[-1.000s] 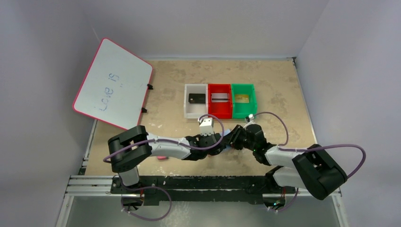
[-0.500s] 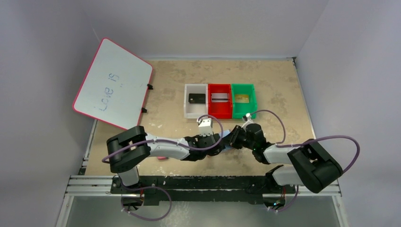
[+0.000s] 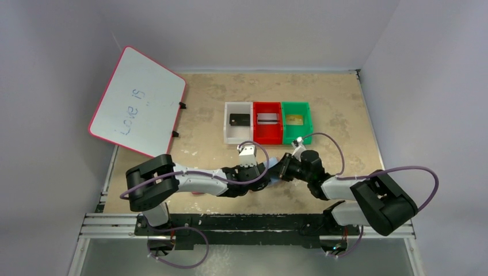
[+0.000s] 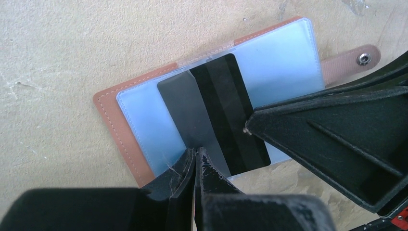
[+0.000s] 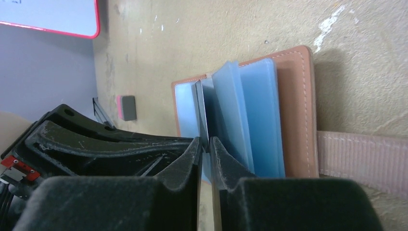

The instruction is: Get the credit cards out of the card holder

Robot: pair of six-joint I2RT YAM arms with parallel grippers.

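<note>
Between my grippers the card holder [image 4: 109, 114] lies open, a grey striped card [image 4: 216, 110] sticking out of its blue sleeves [image 4: 288, 53]. The right gripper [image 5: 206, 144] pinches that card. The left gripper [image 4: 195, 156] is closed at its edge, on card or sleeve I cannot tell. Beyond both: white bin [image 3: 227, 123], black card [image 3: 239, 119]; red bin [image 3: 267, 138], silver card [image 3: 267, 119]; green bin [image 3: 296, 138], gold card [image 3: 294, 119].

Tan table [image 3: 334, 103]: card holder [image 4: 111, 120] lies open near the front edge, eraser [image 5: 127, 107] to its left. White bin [image 3: 236, 136], red bin [image 3: 267, 137], green bin [image 3: 296, 137] side by side mid-table.
</note>
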